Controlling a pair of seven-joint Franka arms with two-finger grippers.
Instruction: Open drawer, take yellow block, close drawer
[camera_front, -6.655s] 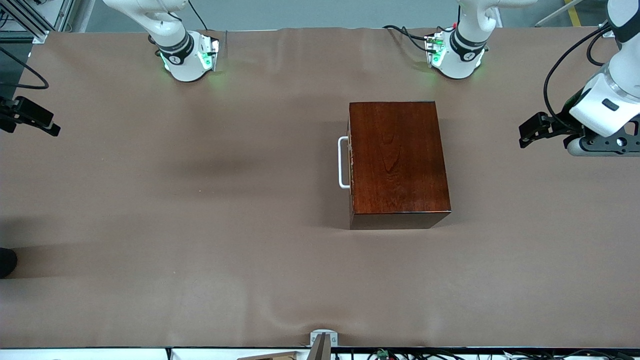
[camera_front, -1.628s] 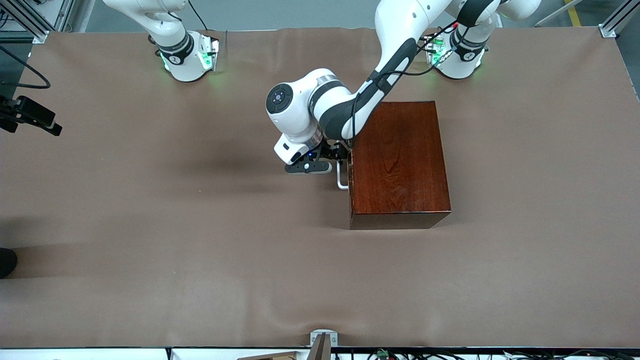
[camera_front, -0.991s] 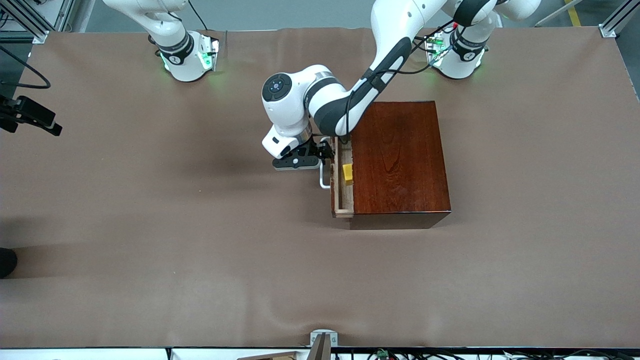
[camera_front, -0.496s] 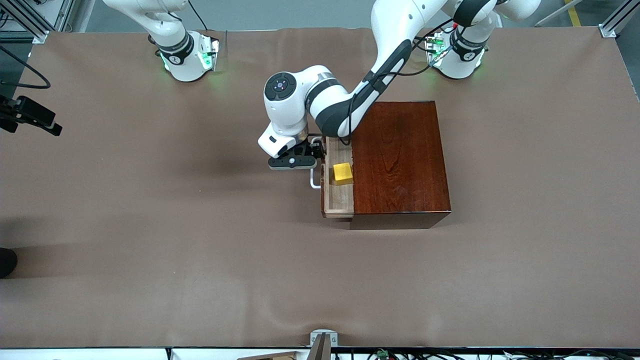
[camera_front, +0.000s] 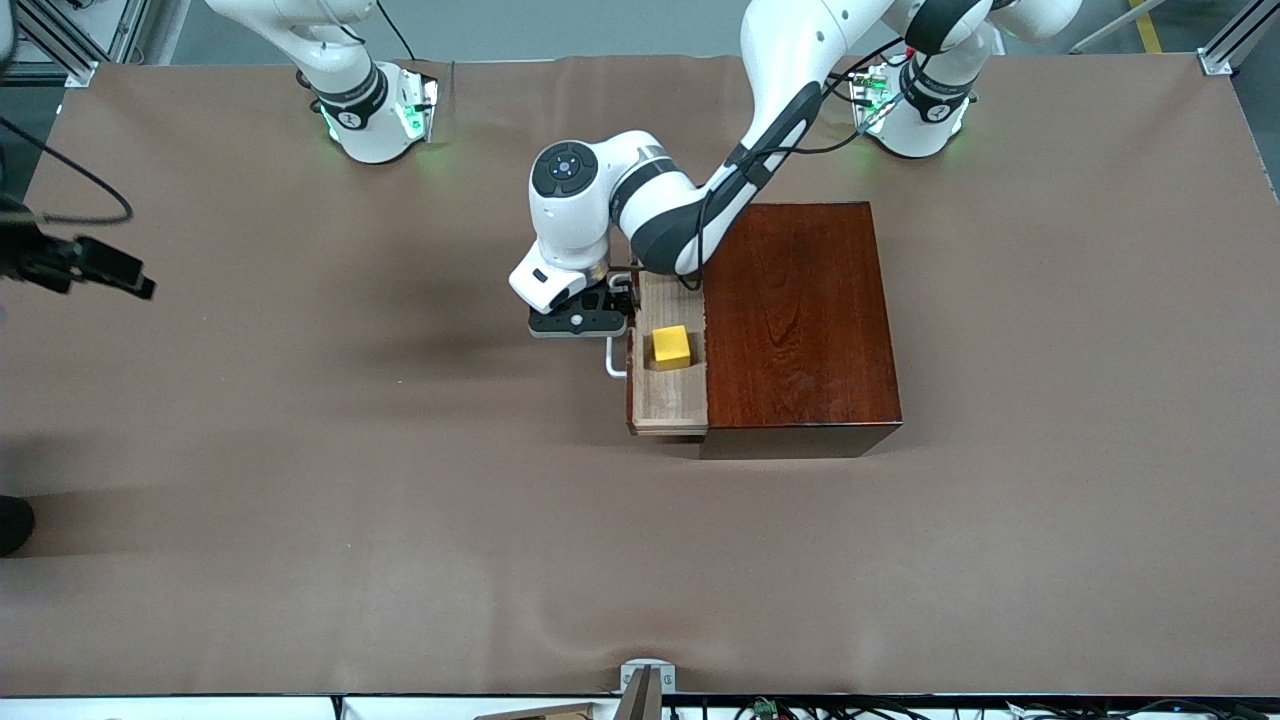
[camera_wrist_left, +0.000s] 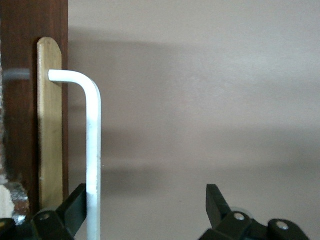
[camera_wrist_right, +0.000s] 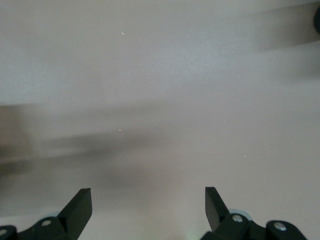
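Opening step is still under way: drawer (camera_front: 665, 385) is pulled partway out of the box (camera_front: 795, 315) toward the right arm's end of the table, pale floor showing. Block (camera_front: 670, 347) sits in the drawer, fully exposed, clear of the box front.

Left gripper (camera_front: 580, 322) is at the handle (camera_front: 612, 360). In the left wrist view the fingers (camera_wrist_left: 75, 205) are spread wide, with the white bar (camera_wrist_left: 93, 150) running just inside one finger and plenty of gap to the other, so it hooks the handle rather than clamps it. No grip on anything.

Right gripper (camera_wrist_right: 147, 205) is at the right arm's end of the table, over bare table (camera_front: 300, 450), jaws wide apart, empty. Wrist view there shows only tabletop.

Next, as I read it: left finishes the pull, lets go of the handle and backs off so the drawer is reachable from above. One gripper then comes down over the block, fingers straddling it, and closes. Drawer walls sit close beside the block, so finger alignment matters. Close drawer after.
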